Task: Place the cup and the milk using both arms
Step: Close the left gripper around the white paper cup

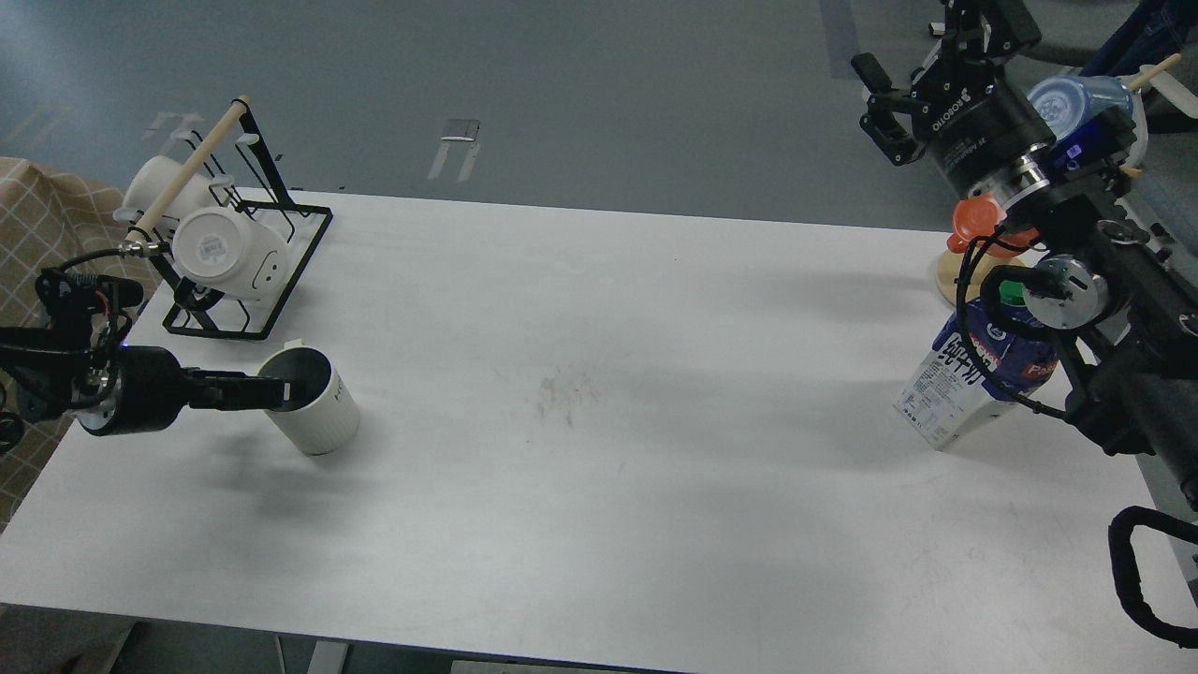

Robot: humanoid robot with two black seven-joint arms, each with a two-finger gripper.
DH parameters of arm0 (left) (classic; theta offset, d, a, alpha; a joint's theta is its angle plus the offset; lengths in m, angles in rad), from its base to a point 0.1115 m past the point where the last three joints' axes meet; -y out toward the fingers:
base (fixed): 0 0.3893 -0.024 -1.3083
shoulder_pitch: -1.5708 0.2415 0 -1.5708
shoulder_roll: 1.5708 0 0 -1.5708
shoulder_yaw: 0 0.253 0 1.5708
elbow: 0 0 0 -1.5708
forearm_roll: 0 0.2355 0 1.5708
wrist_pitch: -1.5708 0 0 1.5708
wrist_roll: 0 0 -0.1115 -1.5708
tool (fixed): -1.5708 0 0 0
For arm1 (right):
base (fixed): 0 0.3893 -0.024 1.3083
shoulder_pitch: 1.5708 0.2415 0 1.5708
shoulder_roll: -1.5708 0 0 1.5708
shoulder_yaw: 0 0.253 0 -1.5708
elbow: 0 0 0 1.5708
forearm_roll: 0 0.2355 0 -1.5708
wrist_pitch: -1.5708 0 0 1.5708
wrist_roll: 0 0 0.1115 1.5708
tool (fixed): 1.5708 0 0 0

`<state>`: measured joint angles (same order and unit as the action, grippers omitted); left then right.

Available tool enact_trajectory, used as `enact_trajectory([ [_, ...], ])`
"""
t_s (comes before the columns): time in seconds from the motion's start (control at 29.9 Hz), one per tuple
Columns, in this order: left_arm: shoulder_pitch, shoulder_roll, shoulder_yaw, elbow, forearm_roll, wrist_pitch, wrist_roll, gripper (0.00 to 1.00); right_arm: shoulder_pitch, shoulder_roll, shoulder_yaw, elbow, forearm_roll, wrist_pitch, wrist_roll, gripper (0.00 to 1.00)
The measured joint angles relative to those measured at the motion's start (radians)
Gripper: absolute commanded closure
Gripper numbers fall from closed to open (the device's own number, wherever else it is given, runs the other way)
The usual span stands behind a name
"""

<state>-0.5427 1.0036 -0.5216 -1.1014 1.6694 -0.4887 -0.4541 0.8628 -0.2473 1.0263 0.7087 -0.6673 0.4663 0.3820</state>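
Reaching left gripper [281, 388] jaws open at cup [314, 401] rim, right gripper [875, 98] jaws open, raised well beyond milk [973, 379]

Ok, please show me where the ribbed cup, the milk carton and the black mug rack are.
cup [323, 417]: head view, ribbed outer wall.
milk carton [945, 388]: head view, printed side panel.
mug rack [298, 251]: head view, black wire base.

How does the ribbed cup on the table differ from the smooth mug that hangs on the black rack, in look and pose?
The ribbed cup stands upright on the table, mouth up, showing a dark inside; the smooth mug hangs sideways on the black rack, showing its base. The left gripper reaches into the ribbed cup at its rim; nothing grips the smooth mug. The smooth mug bears two dots; the ribbed cup bears faint lettering. Both are white.
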Motion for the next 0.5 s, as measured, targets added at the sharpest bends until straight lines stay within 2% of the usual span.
enact_trajectory([
  [0.03,0.000,-0.003,0.000,0.007,-0.001,0.000,0.000,0.04,0.000,0.000,0.000,0.000,0.000,0.000,0.000,0.00],
  [0.1,0.000,-0.008,0.000,0.021,-0.004,0.000,0.000,0.10,-0.001,0.000,0.000,0.000,0.000,-0.001,0.000,0.00],
  [0.2,-0.004,-0.009,-0.001,0.031,-0.009,0.000,0.000,0.31,-0.001,0.000,0.000,0.000,0.000,-0.001,0.000,0.00],
  [0.23,-0.005,-0.009,-0.001,0.033,-0.011,0.000,0.000,0.50,-0.001,0.000,0.000,0.000,0.000,-0.001,0.000,0.00],
  [0.33,-0.006,-0.009,-0.001,0.034,-0.013,0.000,-0.001,0.65,-0.003,-0.001,0.000,0.000,0.000,-0.001,0.000,0.00],
  [0.37,-0.006,-0.007,-0.001,0.034,-0.013,0.000,-0.001,0.77,-0.004,-0.002,-0.001,0.000,0.000,0.000,0.000,0.00],
  [0.4,-0.006,-0.006,-0.001,0.034,-0.013,0.000,-0.001,0.84,-0.005,-0.004,-0.001,0.000,0.000,0.000,0.000,0.00],
  [0.5,-0.007,-0.006,-0.001,0.034,-0.013,0.000,-0.002,0.98,-0.006,-0.007,-0.001,0.000,0.000,0.000,0.000,0.00],
])
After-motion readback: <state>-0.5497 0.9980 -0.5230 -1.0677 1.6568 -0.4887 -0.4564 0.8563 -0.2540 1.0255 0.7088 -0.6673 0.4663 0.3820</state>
